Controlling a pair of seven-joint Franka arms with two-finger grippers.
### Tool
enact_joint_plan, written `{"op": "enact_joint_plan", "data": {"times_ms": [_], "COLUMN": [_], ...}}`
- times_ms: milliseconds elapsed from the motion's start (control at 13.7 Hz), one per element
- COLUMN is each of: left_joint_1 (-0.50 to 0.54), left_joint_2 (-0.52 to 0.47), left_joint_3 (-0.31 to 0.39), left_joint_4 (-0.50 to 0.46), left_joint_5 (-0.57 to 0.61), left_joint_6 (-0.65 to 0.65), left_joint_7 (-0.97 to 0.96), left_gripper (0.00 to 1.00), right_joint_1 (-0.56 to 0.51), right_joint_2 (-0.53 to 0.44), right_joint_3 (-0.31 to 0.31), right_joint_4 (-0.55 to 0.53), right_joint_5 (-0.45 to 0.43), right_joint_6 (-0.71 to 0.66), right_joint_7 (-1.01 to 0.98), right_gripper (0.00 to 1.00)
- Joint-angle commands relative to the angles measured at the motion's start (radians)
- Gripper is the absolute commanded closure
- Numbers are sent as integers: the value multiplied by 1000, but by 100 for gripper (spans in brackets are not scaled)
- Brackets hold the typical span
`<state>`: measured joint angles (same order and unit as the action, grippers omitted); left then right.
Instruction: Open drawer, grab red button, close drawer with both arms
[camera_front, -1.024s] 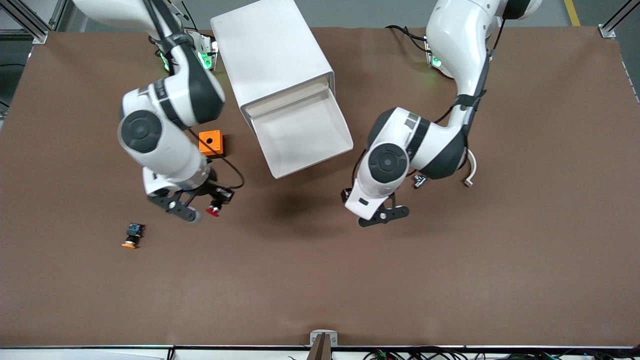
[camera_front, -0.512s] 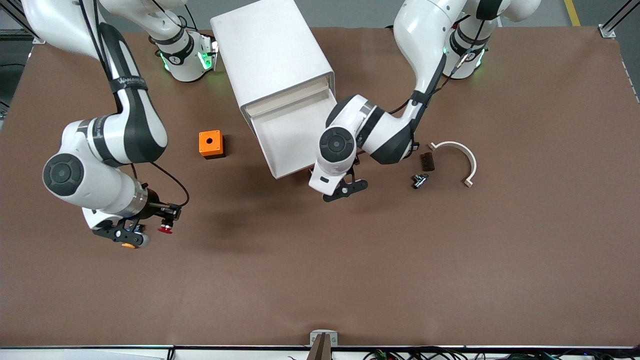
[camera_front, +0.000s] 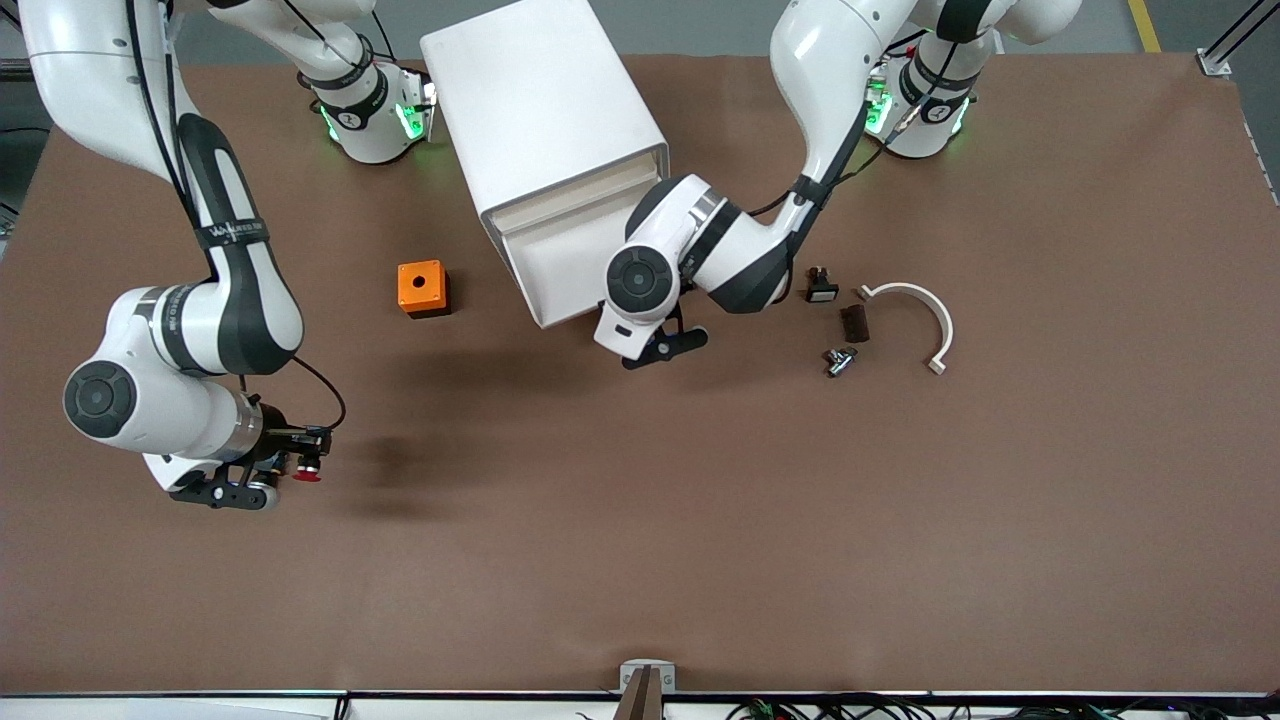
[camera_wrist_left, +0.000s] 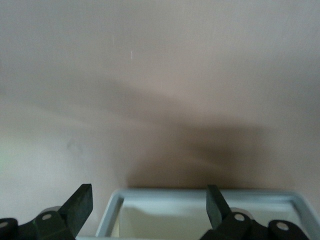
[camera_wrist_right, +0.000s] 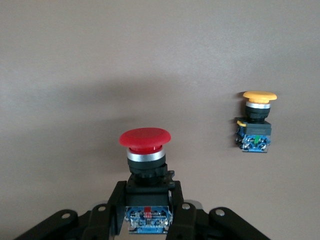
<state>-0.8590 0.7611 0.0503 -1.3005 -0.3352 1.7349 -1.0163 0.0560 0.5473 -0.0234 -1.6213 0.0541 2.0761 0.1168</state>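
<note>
While clamped on button (camera_wrist_right: 145, 165), right hand (camera_front: 262, 478) hovers over surface (camera_front: 700, 520) toward right arm's end, above yellow button (camera_wrist_right: 256, 122). Left hand (camera_front: 660, 345) spread wide, at front edge of open drawer (camera_front: 575, 260). Orange cube (camera_front: 421, 288) beside cabinet (camera_front: 540, 110).

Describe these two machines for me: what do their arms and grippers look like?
Both arms are glossy white rounded segments with black joint bands and round dark caps. Thin black cables trail along them, and green lights glow at the bases. The left gripper and right gripper are black, each with two flat fingers.
</note>
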Motion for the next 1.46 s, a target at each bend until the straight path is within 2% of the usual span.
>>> {"op": "enact_joint_plan", "data": {"times_ms": [0,293,512,732,951,1024,1171,1317,1390], "left_joint_1": [3,2,2,11,70,93,130,144,149], "left_joint_2": [-20,-16,-14,-19,-26,-38,-74,-106,-114], "left_joint_3": [-50,-128,-144,-142,-87,-55,8,69,98], "left_joint_4": [-14,-14,-14,-11,0,7,18,20,20], "left_joint_5": [-44,-45,-60,-59,-35,-12,68,155,178], "left_joint_6": [-83,-109,-109,-109,-103,-100,-100,-97,-97], "left_joint_7": [-47,-158,-179,-193,-177,-173,-171,-168,-153], "left_gripper": [0,0,0,0,0,0,0,0,0], "right_joint_1": [-36,-62,-67,-73,-82,-82,-84,-90,-93], "right_joint_2": [29,94,134,166,191,191,188,177,169], "right_joint_3": [20,20,20,22,23,23,22,22,22], "right_joint_4": [0,3,6,6,9,11,17,34,40], "right_joint_5": [9,7,9,9,12,35,87,84,84], "right_joint_6": [41,150,199,226,239,237,234,230,228], "right_joint_7": [-54,-78,-77,-77,-72,-71,-77,-84,-110], "right_gripper": [99,99,98,95,83,73,38,1,0]}}
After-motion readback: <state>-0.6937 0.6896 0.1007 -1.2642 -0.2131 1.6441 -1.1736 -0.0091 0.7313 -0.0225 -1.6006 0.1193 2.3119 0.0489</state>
